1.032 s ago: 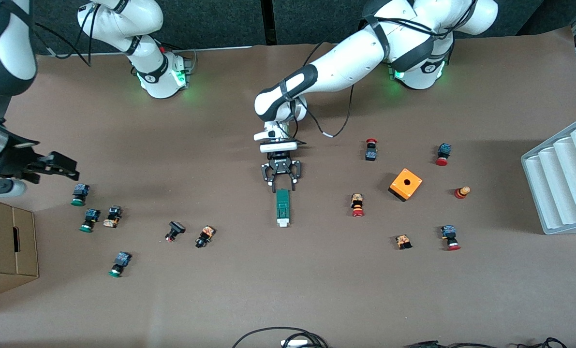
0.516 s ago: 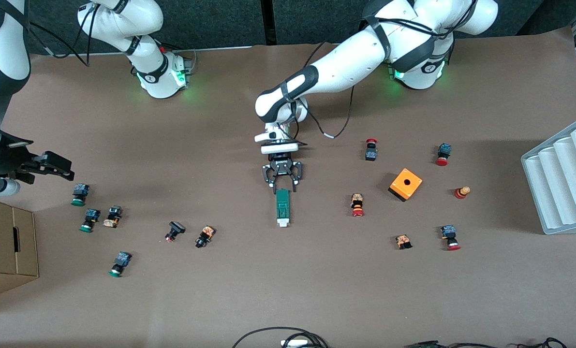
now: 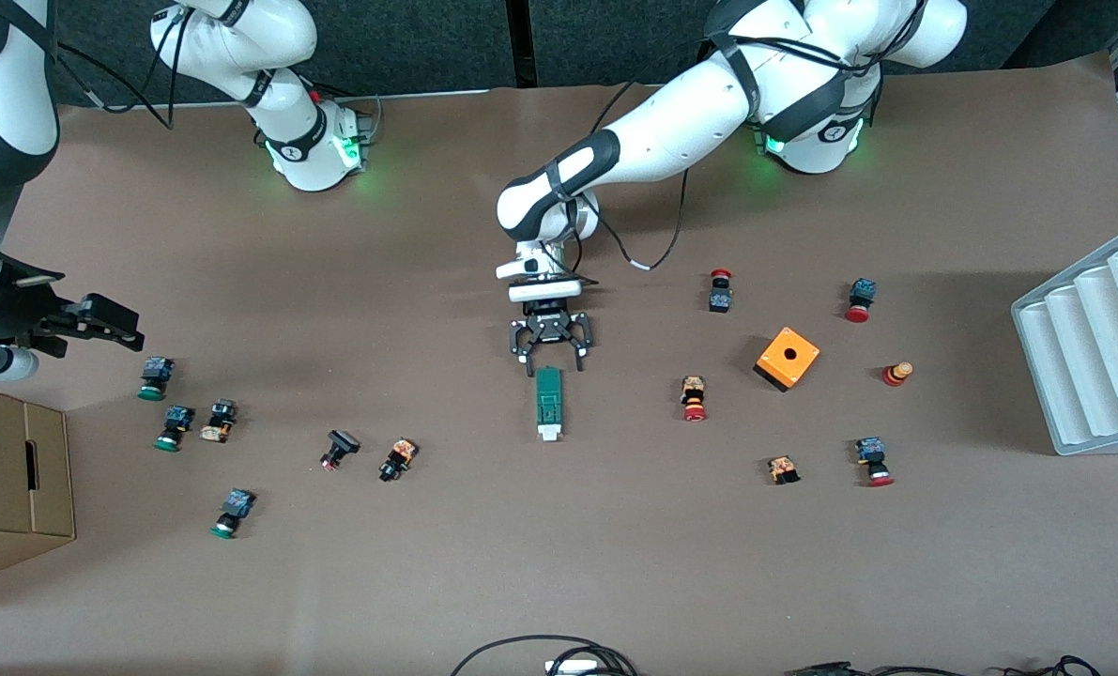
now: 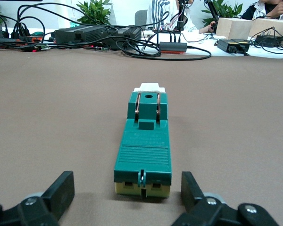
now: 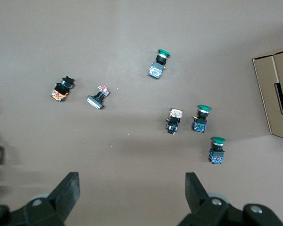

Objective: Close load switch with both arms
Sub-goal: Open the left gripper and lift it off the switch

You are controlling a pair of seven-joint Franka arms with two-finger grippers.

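Observation:
The load switch (image 3: 548, 402) is a narrow dark-green block with a white end piece, lying flat mid-table; the white end points toward the front camera. My left gripper (image 3: 549, 364) hangs low just off its other end, open and empty, not touching it. In the left wrist view the switch (image 4: 144, 146) lies straight ahead of the open left gripper (image 4: 127, 194), whose fingers (image 4: 61, 190) stand wider than the switch. My right gripper (image 3: 113, 324) is open and empty in the air at the right arm's end of the table, and shows open in its wrist view (image 5: 132, 193).
An orange box with a hole (image 3: 788, 358) and several red-capped buttons lie toward the left arm's end. Green-capped buttons (image 3: 176, 427) lie below the right gripper, beside a cardboard box (image 3: 9, 469). A white ridged tray (image 3: 1094, 347) stands at the table's edge.
The right gripper has drawn back a little toward its end of the table. The left gripper has shifted slightly at the switch's end. The switch has not moved.

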